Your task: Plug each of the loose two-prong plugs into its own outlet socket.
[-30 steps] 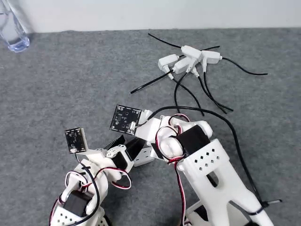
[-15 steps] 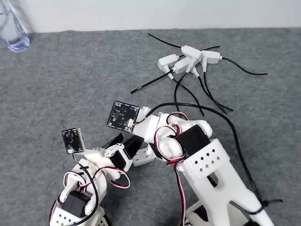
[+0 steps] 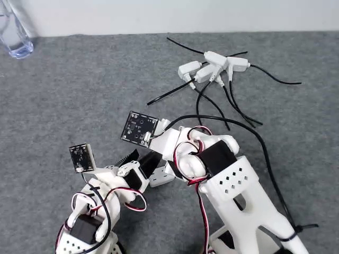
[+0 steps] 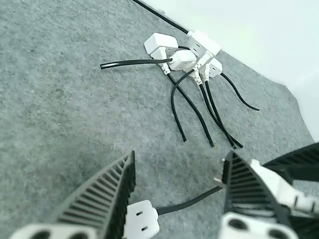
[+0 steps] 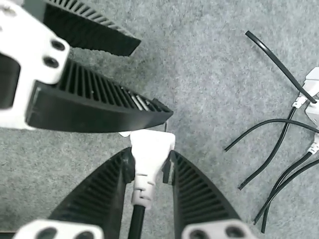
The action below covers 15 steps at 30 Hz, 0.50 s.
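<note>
My right gripper [image 5: 149, 155] is shut on a white two-prong plug [image 5: 149, 143], whose black cord runs back between its fingers. The plug's prongs sit against one ribbed black finger [image 5: 99, 107] of my left gripper [image 5: 149, 82]. My left gripper [image 4: 179, 164] stands open low over the grey mat, and the same plug [image 4: 142, 222] lies outside it close to one finger. In the high view both grippers meet near the front, around the plug [image 3: 160, 177]. The white outlet block [image 3: 217, 59] [image 4: 197, 42] lies at the back with several plugs and short black cords around it.
Loose black cords [image 3: 233, 106] fan out toward the front from the outlet block. One long black cord [image 3: 265, 153] curves along the right arm. A clear bottle [image 3: 13, 32] stands at the back left corner. A white wall borders the mat's far edge.
Both wrists shifted slightly to the left between the first earlier frame and the second. Since then nothing has visibly moved, and the right gripper keeps its hold on the plug.
</note>
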Each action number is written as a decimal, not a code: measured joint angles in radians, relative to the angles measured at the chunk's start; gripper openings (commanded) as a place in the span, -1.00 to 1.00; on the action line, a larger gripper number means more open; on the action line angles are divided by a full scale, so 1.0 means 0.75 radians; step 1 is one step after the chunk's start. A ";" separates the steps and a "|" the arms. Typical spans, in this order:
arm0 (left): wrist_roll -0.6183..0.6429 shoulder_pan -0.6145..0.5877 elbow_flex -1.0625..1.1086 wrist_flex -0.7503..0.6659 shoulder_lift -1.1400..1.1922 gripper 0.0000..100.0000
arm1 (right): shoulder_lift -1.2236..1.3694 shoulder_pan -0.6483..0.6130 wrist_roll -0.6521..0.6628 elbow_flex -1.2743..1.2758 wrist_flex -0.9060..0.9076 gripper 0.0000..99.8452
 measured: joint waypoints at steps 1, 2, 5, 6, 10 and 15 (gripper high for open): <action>0.000 0.000 0.000 0.000 0.000 -0.46 | 0.000 0.000 0.000 0.000 0.000 -0.98; 0.000 0.000 0.000 0.000 0.000 -0.46 | 0.000 0.000 0.000 0.000 0.000 -0.98; 0.000 -0.002 0.000 0.000 0.000 -0.46 | 0.000 0.000 -0.004 0.000 0.000 -0.98; 0.000 -0.002 0.000 0.000 0.000 -0.46 | 0.000 0.000 -0.004 0.000 0.000 -0.98; 0.000 -0.002 0.000 0.000 0.000 -0.46 | 0.000 0.000 -0.004 -0.002 0.000 -0.98; 0.000 -0.002 -0.006 -0.012 0.000 -0.46 | 0.000 0.000 -0.027 -0.055 0.002 -0.98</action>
